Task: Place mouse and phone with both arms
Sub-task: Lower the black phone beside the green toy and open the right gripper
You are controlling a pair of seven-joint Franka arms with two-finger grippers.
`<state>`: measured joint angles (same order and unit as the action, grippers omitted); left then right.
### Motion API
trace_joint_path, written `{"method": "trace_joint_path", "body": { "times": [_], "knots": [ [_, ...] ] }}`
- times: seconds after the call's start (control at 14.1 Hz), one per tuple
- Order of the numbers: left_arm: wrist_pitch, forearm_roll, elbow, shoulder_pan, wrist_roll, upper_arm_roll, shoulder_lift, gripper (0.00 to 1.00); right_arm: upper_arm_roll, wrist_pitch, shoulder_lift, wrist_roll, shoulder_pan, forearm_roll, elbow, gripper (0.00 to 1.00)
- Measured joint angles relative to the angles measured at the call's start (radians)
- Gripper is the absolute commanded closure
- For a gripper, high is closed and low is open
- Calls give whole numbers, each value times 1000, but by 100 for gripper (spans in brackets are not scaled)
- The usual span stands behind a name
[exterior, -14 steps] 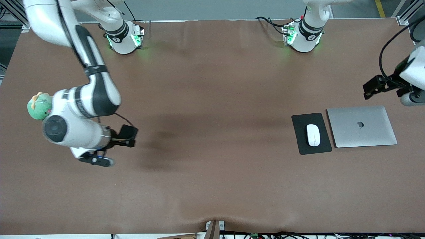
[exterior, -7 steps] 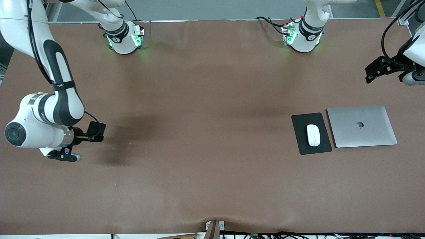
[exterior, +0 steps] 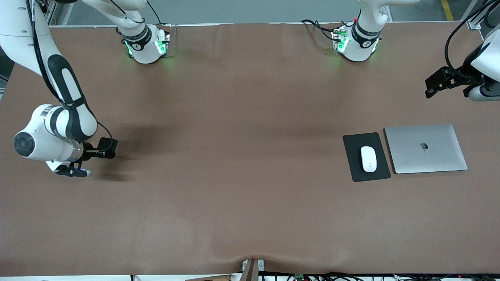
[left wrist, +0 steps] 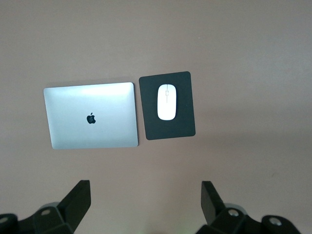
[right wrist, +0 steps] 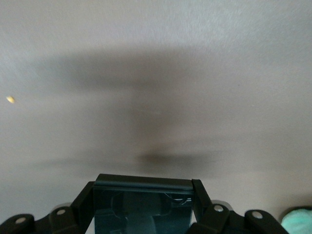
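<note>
The white mouse (exterior: pixel 368 159) lies on a black mouse pad (exterior: pixel 366 156) beside a closed silver laptop (exterior: pixel 425 148), toward the left arm's end of the table; it also shows in the left wrist view (left wrist: pixel 166 102). My left gripper (exterior: pixel 433 85) is open and empty, in the air over bare table at that end. My right gripper (exterior: pixel 107 148) is shut on the black phone (right wrist: pixel 142 202), held over bare table at the right arm's end.
The brown table cover (exterior: pixel 242 156) is bare across the middle. A pale green thing (right wrist: pixel 298 220) shows at the edge of the right wrist view. Both green-lit bases (exterior: pixel 150 45) stand along the table's edge farthest from the front camera.
My right arm has swung with the phone from nearer the middle toward its own end of the table, covering the green toy. My left gripper has risen and shifted slightly.
</note>
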<state>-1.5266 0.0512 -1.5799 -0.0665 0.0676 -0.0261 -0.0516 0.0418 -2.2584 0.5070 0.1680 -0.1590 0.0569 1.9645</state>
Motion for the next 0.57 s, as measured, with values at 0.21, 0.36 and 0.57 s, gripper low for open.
{"method": "trace_joint_path", "body": {
  "times": [0.21, 0.36, 0.57],
  "knots": [
    [0, 0, 0, 0, 0, 0, 0, 0, 0, -45, -2, 124, -55, 0, 29, 79],
    [0, 0, -1, 0, 0, 0, 2, 0, 0, -95, -3, 144, -69, 0, 63, 71],
    [2, 0, 8, 1, 0, 3, 2, 0, -7, -157, -2, 145, -69, 0, 103, 15]
  ]
}}
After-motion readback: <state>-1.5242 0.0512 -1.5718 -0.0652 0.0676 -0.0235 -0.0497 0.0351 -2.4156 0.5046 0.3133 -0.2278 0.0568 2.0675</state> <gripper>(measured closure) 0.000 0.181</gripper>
